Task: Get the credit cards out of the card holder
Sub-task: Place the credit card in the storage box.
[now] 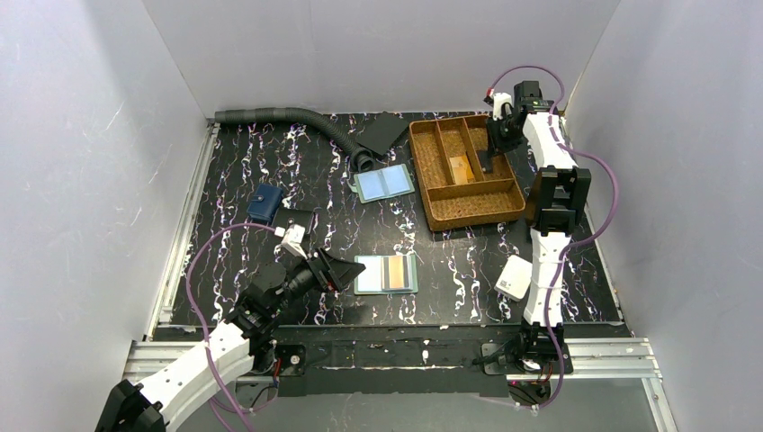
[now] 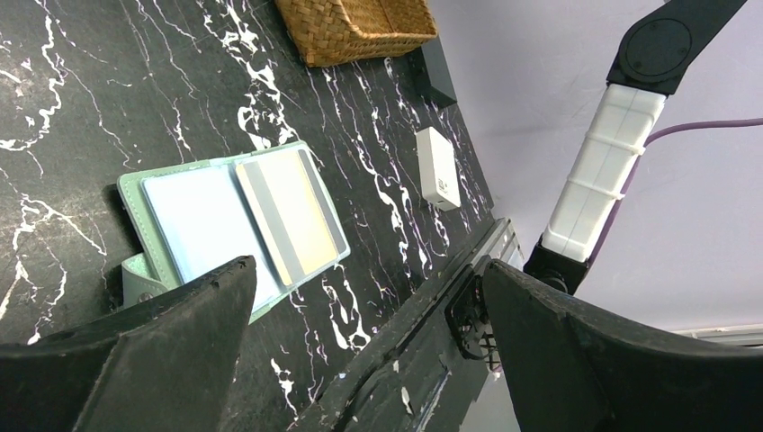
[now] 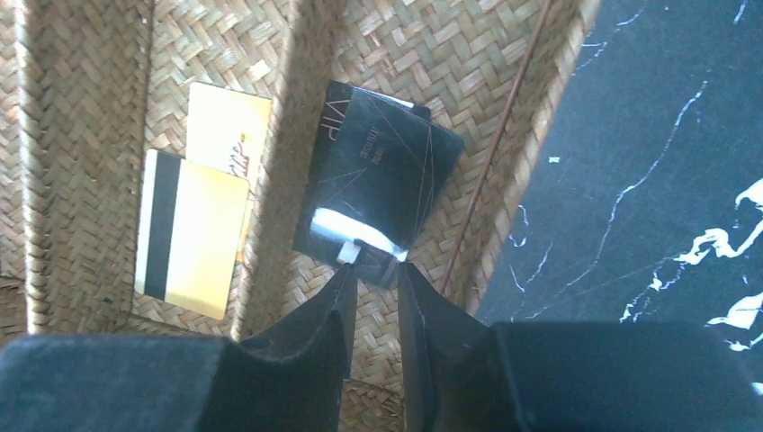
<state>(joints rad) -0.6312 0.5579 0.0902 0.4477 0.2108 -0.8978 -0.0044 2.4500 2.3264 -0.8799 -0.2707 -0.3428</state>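
Note:
The card holder (image 1: 386, 274) lies open near the front edge, teal-edged, with a blue panel and an orange-tan panel. In the left wrist view a gold credit card (image 2: 290, 216) with a grey stripe sits in the holder (image 2: 180, 225). My left gripper (image 1: 340, 273) (image 2: 367, 270) hangs open just left of the holder and holds nothing. My right gripper (image 1: 487, 163) (image 3: 376, 270) is over the wicker tray (image 1: 468, 209). Its jaws stand slightly apart, with the near edge of a black card (image 3: 382, 171) at their tips. Two gold cards (image 3: 191, 236) lie in the neighbouring compartment.
A second holder with two pale-blue panels (image 1: 384, 183) lies left of the tray. A white box (image 1: 514, 277) (image 2: 438, 166) sits by the right arm's base. A blue pouch (image 1: 264, 203), a black hose (image 1: 288, 117) and a black flat piece (image 1: 382, 133) lie farther back.

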